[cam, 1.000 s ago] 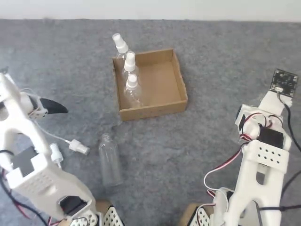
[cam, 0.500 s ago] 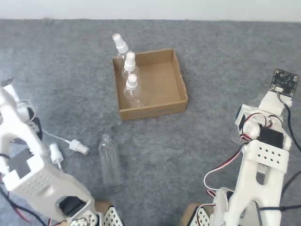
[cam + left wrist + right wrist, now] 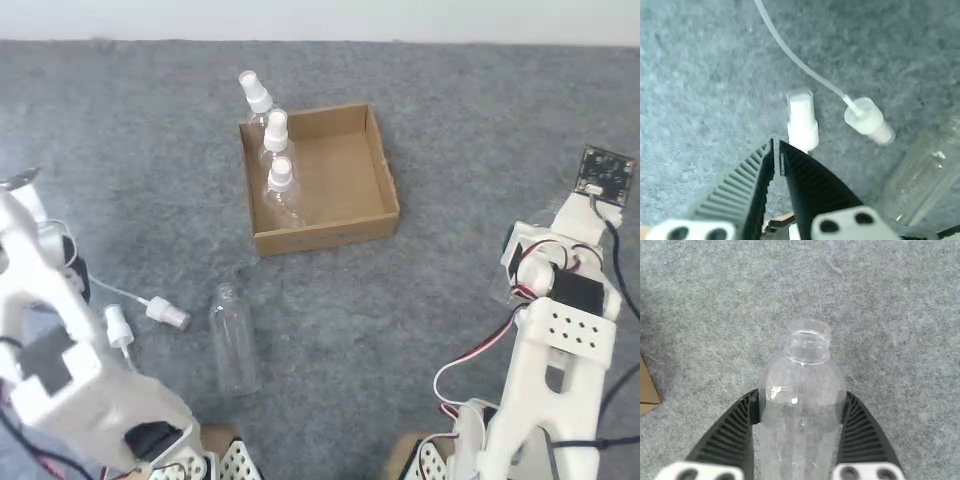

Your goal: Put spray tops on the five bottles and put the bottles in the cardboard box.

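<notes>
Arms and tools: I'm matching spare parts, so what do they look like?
Left arm and right arm are white plastic shells with grids of small holes, black motors and red, black and white cables. The left tool and right tool have black, tapering, ribbed fingers on white mounts.

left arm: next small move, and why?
Probably open the left gripper and lower it around the spray top lying just past its tips. Its jaws are shut and empty, while the right gripper holds an uncapped bottle that needs a top.
</notes>
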